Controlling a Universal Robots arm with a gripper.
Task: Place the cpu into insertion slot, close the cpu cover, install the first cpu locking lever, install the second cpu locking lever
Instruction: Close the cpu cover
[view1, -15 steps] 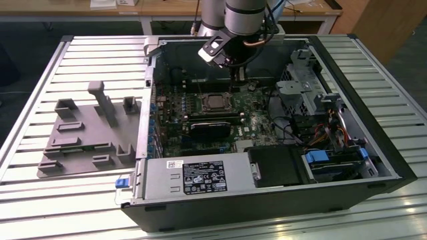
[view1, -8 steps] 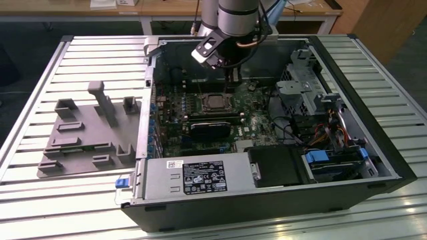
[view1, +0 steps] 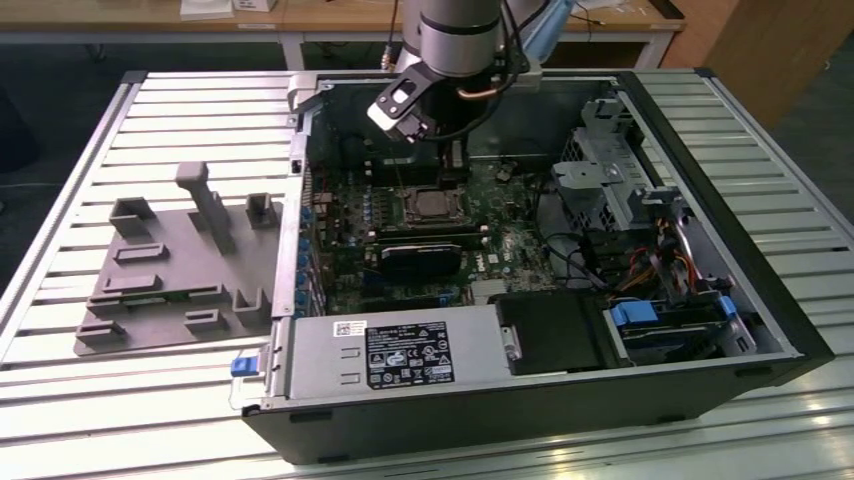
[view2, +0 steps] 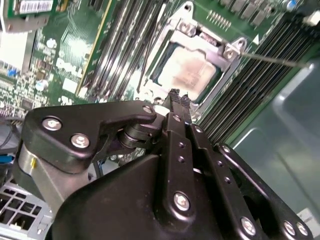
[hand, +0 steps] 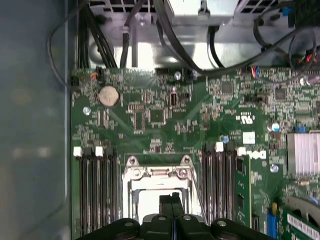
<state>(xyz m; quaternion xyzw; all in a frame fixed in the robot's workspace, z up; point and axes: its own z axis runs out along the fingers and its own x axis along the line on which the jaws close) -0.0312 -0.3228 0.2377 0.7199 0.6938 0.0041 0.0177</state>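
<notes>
**Robot arm at the processor socket.** Inside an open computer case lying on a slatted table, we see the robot arm reach down from the upper middle of the exterior view. Its gripper is at the upper right edge of the insertion slot, near the centre of that frame.

In the second wrist view the 2 black fingers are pressed together with nothing between them. Their tips hang close over the socket's rim; we cannot tell whether they touch it. The cpu sits in the slot, its silvery-grey top showing through the window of the cpu cover, which lies down flat over it. A thin metal locking lever runs out from 1 corner of the frame across the long black memory slots; we cannot tell whether it is latched.

In the first wrist view the green motherboard surrounds the socket, with a round coin battery and black cables beyond it.

Toward the exterior view's left, a grey moulded fixture rests on the table beside the case, well apart from the gripper. A grey power supply sits in the lower middle of the case.
</notes>
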